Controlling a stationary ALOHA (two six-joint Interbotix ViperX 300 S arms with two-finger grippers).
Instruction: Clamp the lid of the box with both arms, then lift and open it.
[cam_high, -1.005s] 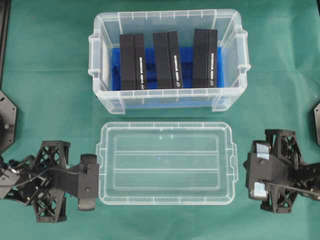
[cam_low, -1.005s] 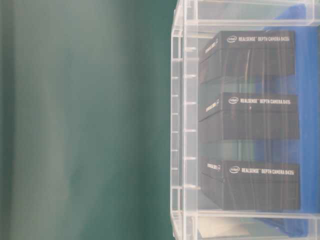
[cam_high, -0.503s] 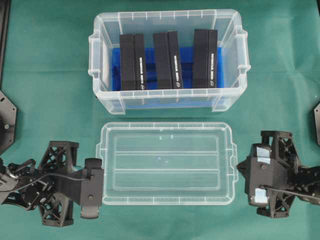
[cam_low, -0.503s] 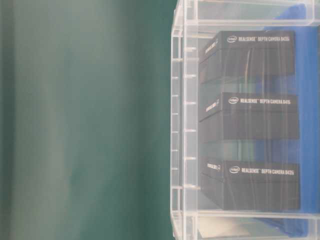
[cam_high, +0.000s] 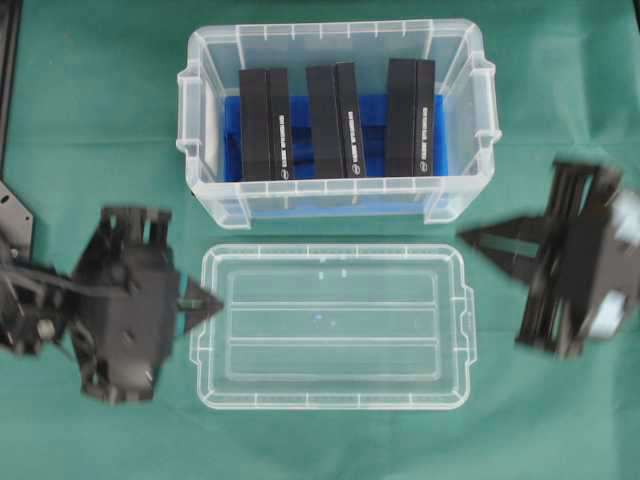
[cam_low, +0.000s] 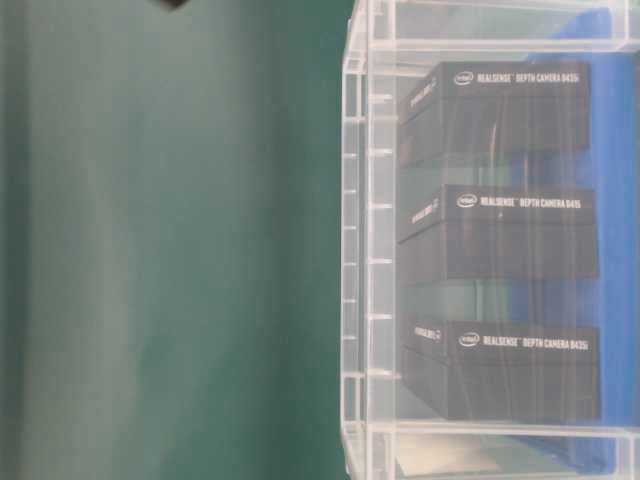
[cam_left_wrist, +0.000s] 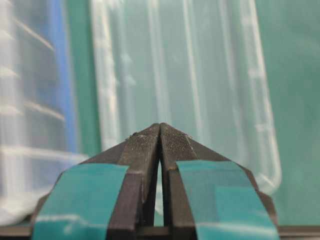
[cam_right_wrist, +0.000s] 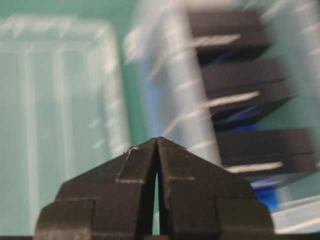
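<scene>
the lid (cam_high: 333, 326) lying flat on the green cloth (cam_high: 90, 120) in the lower middle of the overhead view, ribs running left to right, rim up. off the box (cam_high: 335, 115), which sits just above it in the upper middle, with a thin strip of green cloth between the two. three black blocks (cam_high: 339, 119) standing side by side inside the box on a blue floor (cam_high: 375, 108), seen again through the clear wall (cam_low: 375, 240) at the right of the table-level view.

left gripper (cam_high: 200, 302) at the lid's left edge, its pointed tip right at the small side tab, as seen from overhead, but well above it, not touching. jaws pressed together, nothing between them, teal pads (cam_left_wrist: 80, 192) showing low in the left wrist view, with the lid (cam_left_wrist: 185, 80) spread out beyond the tip.

right gripper (cam_high: 470, 238) blurred, up by the lid's upper right corner and the box's lower right corner, tip pointing left, not touching either as far as can be told. jaws shut tight to a point (cam_right_wrist: 157, 142), holding nothing.

open green cloth all along the lid's lower edge, and wide room at the far left and right of the box.
</scene>
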